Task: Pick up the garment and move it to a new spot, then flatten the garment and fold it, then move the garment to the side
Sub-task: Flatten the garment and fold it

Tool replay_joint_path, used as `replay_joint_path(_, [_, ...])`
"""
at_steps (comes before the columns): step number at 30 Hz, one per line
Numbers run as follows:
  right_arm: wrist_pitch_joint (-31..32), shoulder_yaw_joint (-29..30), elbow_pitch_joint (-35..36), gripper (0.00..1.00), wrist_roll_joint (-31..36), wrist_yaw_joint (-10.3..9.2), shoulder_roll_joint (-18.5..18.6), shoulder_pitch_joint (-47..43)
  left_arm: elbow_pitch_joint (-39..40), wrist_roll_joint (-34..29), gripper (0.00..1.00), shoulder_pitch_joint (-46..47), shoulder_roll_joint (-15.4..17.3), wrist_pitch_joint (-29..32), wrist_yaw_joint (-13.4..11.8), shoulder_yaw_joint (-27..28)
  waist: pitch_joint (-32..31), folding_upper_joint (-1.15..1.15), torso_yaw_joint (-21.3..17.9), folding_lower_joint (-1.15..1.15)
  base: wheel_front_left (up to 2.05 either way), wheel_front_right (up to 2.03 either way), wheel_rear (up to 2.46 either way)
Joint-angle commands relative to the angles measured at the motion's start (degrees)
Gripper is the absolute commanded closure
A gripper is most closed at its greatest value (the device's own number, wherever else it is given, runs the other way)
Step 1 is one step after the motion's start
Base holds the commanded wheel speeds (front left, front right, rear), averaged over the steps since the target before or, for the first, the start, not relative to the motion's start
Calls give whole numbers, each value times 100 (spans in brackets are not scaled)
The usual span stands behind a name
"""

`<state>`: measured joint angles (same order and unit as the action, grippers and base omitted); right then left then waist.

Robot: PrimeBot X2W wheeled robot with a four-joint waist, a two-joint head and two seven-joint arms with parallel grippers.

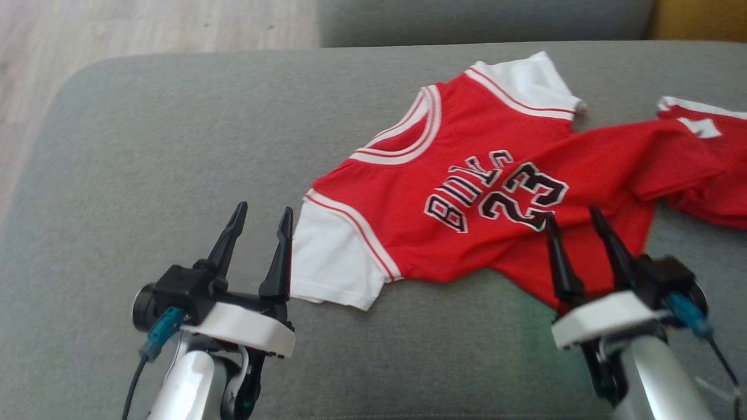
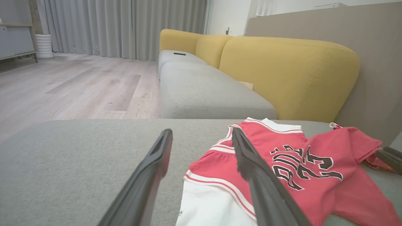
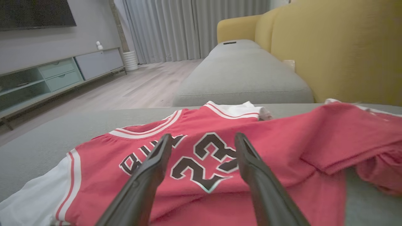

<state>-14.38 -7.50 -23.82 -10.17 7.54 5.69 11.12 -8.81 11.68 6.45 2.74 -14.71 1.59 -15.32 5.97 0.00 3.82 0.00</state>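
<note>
At 7 o'clock in the head view, the left gripper (image 1: 264,209) hovers with its two dark fingers (image 2: 150,175) spread apart and nothing between them. Its inner fingertip stands just beside the near sleeve (image 1: 332,256) of the garment (image 1: 408,192). At 5 o'clock the right gripper (image 1: 572,214) likewise has its fingers (image 3: 147,175) apart and grips nothing, the tips lying over the lower edge of the printed number "23" (image 1: 525,198). Whether those tips touch the cloth cannot be told.

The garment is a red jersey with white sleeves, striped trim and black lettering. It lies chest-up on the grey sofa seat (image 1: 146,175), reaching from the centre toward 3 o'clock. Its collar (image 1: 402,154) faces 11 o'clock, the near sleeve lies toward 8 o'clock, and the far sleeve (image 1: 525,81) lies toward 12 o'clock. The hem end (image 1: 671,157) is rumpled and folded over on itself. At the 3 o'clock edge a further red piece with white trim (image 1: 700,127) shows; whether it belongs to the jersey cannot be told.

Beyond the seat, the left wrist view shows a second grey cushion (image 2: 204,91) at the centre. The yellow backrests (image 2: 292,72) are at 2 o'clock, the pale wood floor (image 2: 78,84) at 10 o'clock and the grey curtains (image 2: 125,28) at 11 o'clock. A low cabinet (image 3: 62,72) stands at 9 o'clock in the right wrist view.
</note>
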Motion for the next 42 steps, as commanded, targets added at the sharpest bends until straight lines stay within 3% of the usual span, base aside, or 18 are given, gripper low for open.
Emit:
replay_joint_path(1, [-62,184,468,0,224,-5,-169,-144,187,-30,0,136,14,-29,13,251,-46,0,-170,0,0,0,0])
replay_joint_path(5, [-62,397,722,0,370,-5,-251,-444,129,-23,0,122,14,-29,35,271,-35,0,-258,0,0,0,0])
replay_joint_path(16, [-62,295,1064,0,164,-5,-279,-570,-204,2,0,160,14,-29,117,306,63,0,-357,0,0,0,0])
replay_joint_path(20, [-62,367,1083,0,154,-5,-280,-601,-697,-55,0,189,14,-29,134,202,80,0,-362,0,0,0,0])
replay_joint_path(28, [-62,322,1061,0,179,-5,-280,-598,-2070,-205,0,465,21,-29,-72,103,157,0,-438,0,0,0,0])
replay_joint_path(35, [-62,271,1024,0,169,-5,-280,-584,-2763,-295,0,805,46,-29,-280,176,249,0,-516,0,0,0,0])
replay_joint_path(39, [-62,260,997,0,165,-5,-280,-571,-3240,-303,0,937,52,14,-284,133,278,0,-558,0,0,0,0])
replay_joint_path(42, [-62,277,975,0,162,-5,-280,-569,-3521,-283,0,1013,48,87,-144,26,273,0,-578,0,0,0,0])
